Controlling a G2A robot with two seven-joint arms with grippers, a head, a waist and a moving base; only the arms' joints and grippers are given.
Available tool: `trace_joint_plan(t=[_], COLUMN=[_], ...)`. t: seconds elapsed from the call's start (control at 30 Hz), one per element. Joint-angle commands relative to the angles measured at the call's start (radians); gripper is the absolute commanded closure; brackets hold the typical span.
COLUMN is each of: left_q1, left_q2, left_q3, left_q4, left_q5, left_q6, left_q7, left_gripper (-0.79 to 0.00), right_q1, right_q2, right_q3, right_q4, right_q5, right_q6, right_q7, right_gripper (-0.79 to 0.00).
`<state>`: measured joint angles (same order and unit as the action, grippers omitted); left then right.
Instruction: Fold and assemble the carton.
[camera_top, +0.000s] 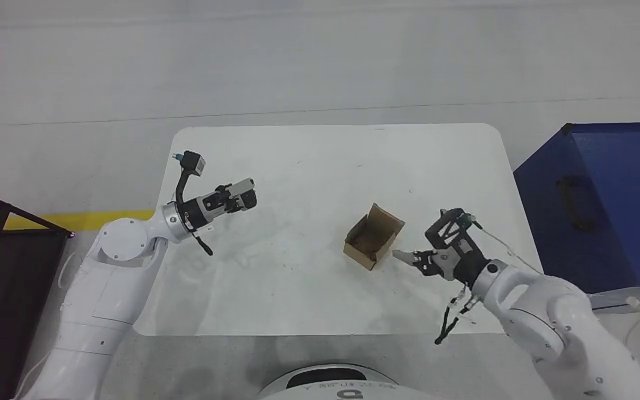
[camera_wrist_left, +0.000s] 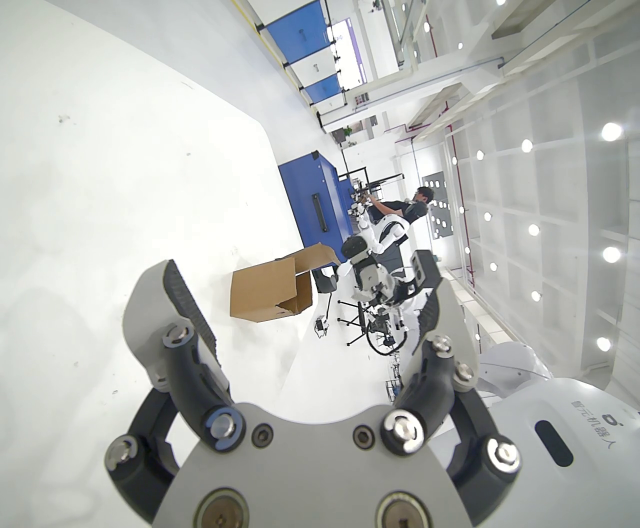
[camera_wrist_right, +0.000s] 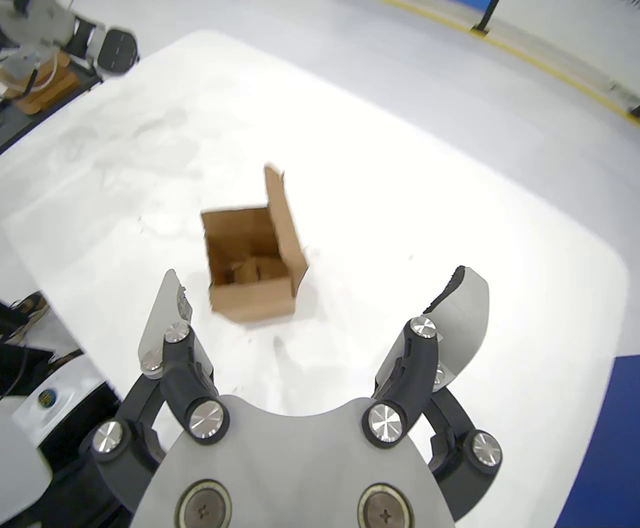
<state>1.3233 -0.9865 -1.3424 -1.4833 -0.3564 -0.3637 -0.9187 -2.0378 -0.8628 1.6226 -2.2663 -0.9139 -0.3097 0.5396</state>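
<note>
Carton (camera_top: 373, 238), top open, one flap (camera_wrist_right: 285, 225) upright. Right gripper (camera_top: 408, 258), jaws spread, at its 4 o'clock; left gripper (camera_top: 246, 196), also spread, at 10. Best next move, likely: fold flap squarely along its crease.

**A robotics lab in a big industrial hall**

A white counter (camera_top: 300, 180) is standing on a smooth grey floor (camera_top: 320, 60), where a yellow line (camera_top: 100, 217) is running past. A blue cabinet (camera_top: 580, 200) is sitting just beside the counter. Farther off, another white robot (camera_wrist_left: 385, 232) is standing among metal stands, and rows of round ceiling lights (camera_wrist_left: 611, 131) are glowing high overhead.
</note>
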Motion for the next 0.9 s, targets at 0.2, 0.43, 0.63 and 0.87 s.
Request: trace_joint_plan(t=[0.2, 0.43, 0.63, 0.87], left_q1=[0.0, 0.0, 0.0, 0.0], left_q2=[0.0, 0.0, 0.0, 0.0], left_q3=[0.0, 0.0, 0.0, 0.0], left_q4=[0.0, 0.0, 0.0, 0.0], left_q5=[0.0, 0.0, 0.0, 0.0], left_q6=[0.0, 0.0, 0.0, 0.0], left_q7=[0.0, 0.0, 0.0, 0.0], left_gripper=[-0.785, -0.785, -0.785, -0.785], right_q1=[-0.142, -0.013, 0.123, 0.249], right_q2=[-0.004, -0.017, -0.034, -0.054], right_q3=[0.041, -0.109, -0.212, -0.322], right_q4=[0.108, 0.208, 0.283, 0.339], right_q5=[0.342, 0.456, 0.485, 0.47], right_q6=[-0.137, -0.104, -0.035, 0.022], right_q7=[-0.001, -0.009, -0.044, -0.045], right_gripper=[-0.64, -0.406, -0.431, -0.496])
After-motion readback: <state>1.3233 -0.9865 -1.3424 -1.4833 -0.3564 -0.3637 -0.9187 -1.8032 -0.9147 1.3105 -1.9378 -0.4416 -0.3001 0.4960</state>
